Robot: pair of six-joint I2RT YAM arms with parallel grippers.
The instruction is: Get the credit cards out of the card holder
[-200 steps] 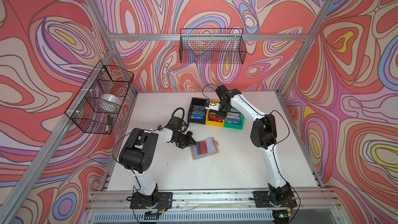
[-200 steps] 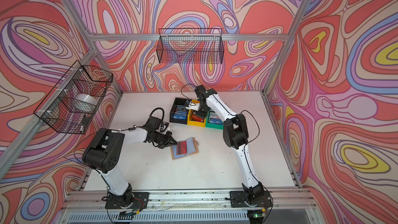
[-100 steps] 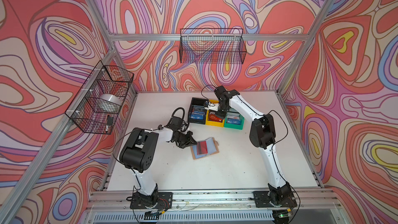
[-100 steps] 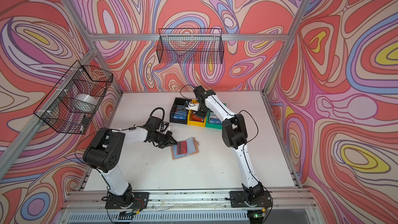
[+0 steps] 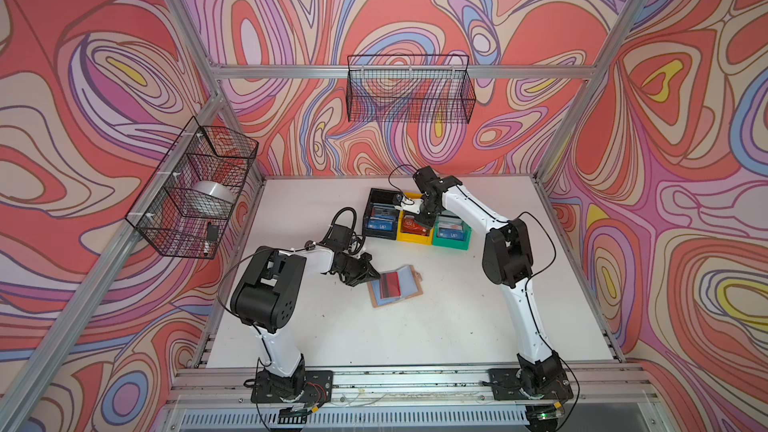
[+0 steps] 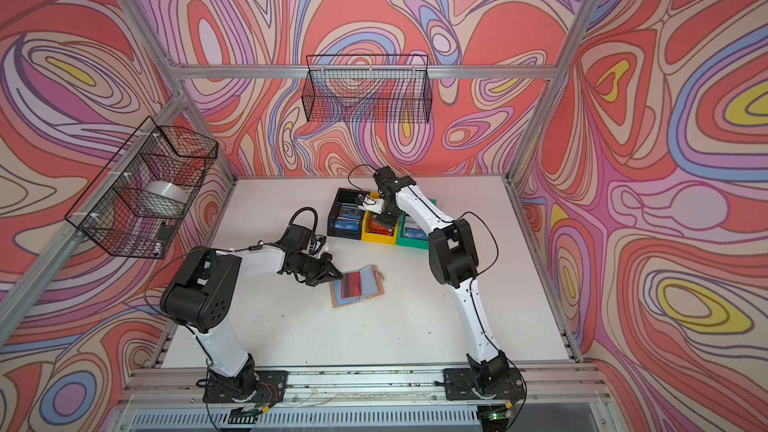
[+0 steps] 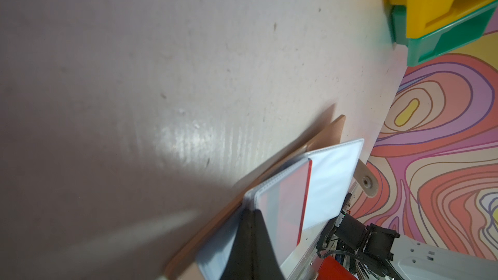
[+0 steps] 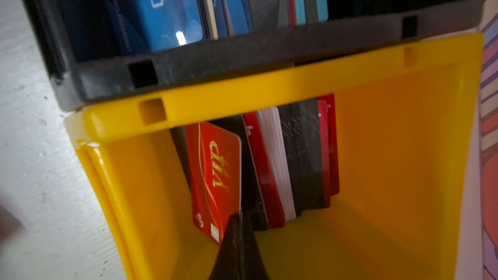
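Note:
The tan card holder (image 5: 413,290) (image 6: 376,288) lies open on the white table, pale blue sleeves up, with a red credit card (image 5: 390,284) (image 6: 353,283) (image 7: 293,197) inside one sleeve. My left gripper (image 5: 372,274) (image 6: 336,274) (image 7: 252,212) is at the holder's left edge, jaws shut on the edge of a clear sleeve. My right gripper (image 5: 422,224) (image 6: 388,222) (image 8: 238,215) points down into the yellow bin (image 5: 411,240) (image 8: 404,157). It is shut on the edge of a red "VIP" credit card (image 8: 215,173), which stands beside several other cards.
A black bin (image 5: 379,235) of blue cards and a green bin (image 5: 451,243) flank the yellow one at the back of the table. Wire baskets hang on the back wall (image 5: 409,93) and on the left wall (image 5: 195,189).
My right gripper has shifted slightly left over the yellow bin with the red card. The left arm and the card holder have stayed where they were.

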